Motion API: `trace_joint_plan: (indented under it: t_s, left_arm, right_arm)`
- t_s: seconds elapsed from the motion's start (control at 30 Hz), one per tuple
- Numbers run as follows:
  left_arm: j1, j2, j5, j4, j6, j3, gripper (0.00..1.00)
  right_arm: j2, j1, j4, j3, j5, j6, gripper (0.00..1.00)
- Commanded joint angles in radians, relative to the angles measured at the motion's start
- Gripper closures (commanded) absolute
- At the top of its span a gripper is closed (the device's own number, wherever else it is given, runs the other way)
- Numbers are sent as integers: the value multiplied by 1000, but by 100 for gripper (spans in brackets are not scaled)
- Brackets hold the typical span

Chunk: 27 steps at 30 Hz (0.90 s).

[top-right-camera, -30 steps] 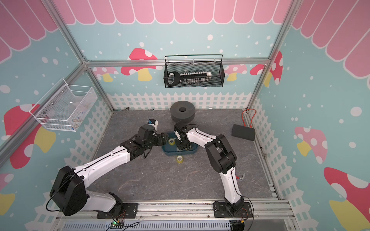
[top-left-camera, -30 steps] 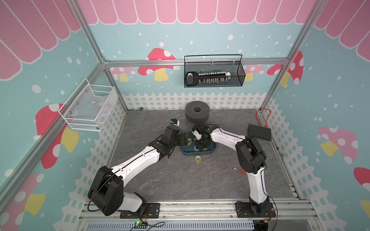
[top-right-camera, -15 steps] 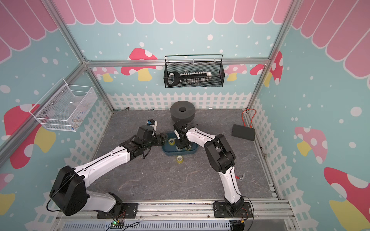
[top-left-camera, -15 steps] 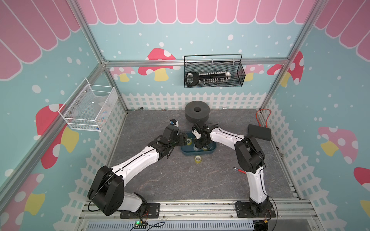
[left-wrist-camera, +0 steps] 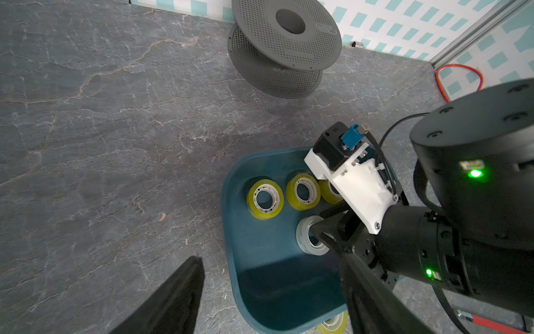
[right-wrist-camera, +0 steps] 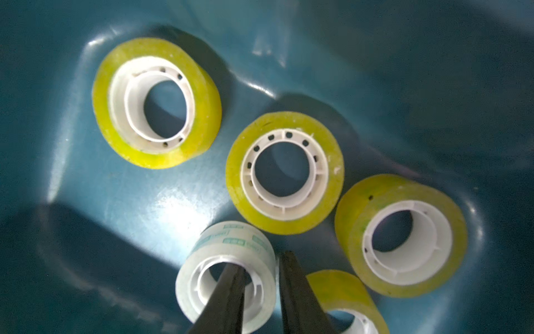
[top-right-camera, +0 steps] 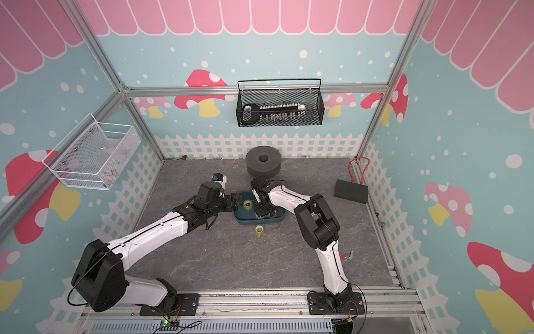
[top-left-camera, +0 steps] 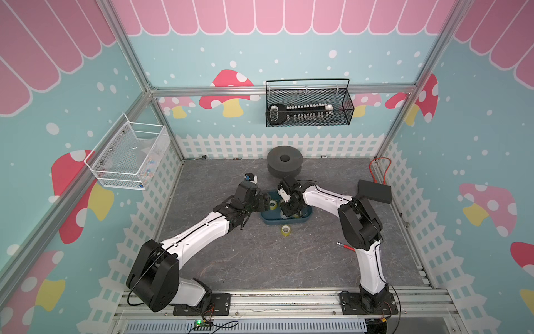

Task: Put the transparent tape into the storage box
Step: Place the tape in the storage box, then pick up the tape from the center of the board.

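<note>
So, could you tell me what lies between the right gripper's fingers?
The wall of the clear, white-cored tape roll: the right wrist view shows one finger inside its core, the other outside.

Both arms reach inward, left gripper spread wide, right gripper pointing down, jaws seemingly slightly parted.

Inside the storage box, yellow tape rolls line the far wall. The right gripper straddles a clear tape roll mid-floor. The near floor strip is bare. Outside, a loose yellow roll sits just beside the box's near wall. The left gripper crowds its left end, and a grey spool stands behind.
</note>
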Motion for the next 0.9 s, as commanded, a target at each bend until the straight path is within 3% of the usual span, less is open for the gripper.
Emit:
trace_joint_plan:
  t_s: [0.0,0.67,0.87]
  left_arm:
    - [7,-14,7,23,16,-12,22]
    - [1,-113,35,21,10,-80,20]
    - [-89,-191,26,11,-10,-158,20]
  right_arm:
    - [-1,9,-38,-1,19,1,69]
    - [-67,9,-117,179,46,-16,64]
    - [-146,9,-133,210,83,-4,63]
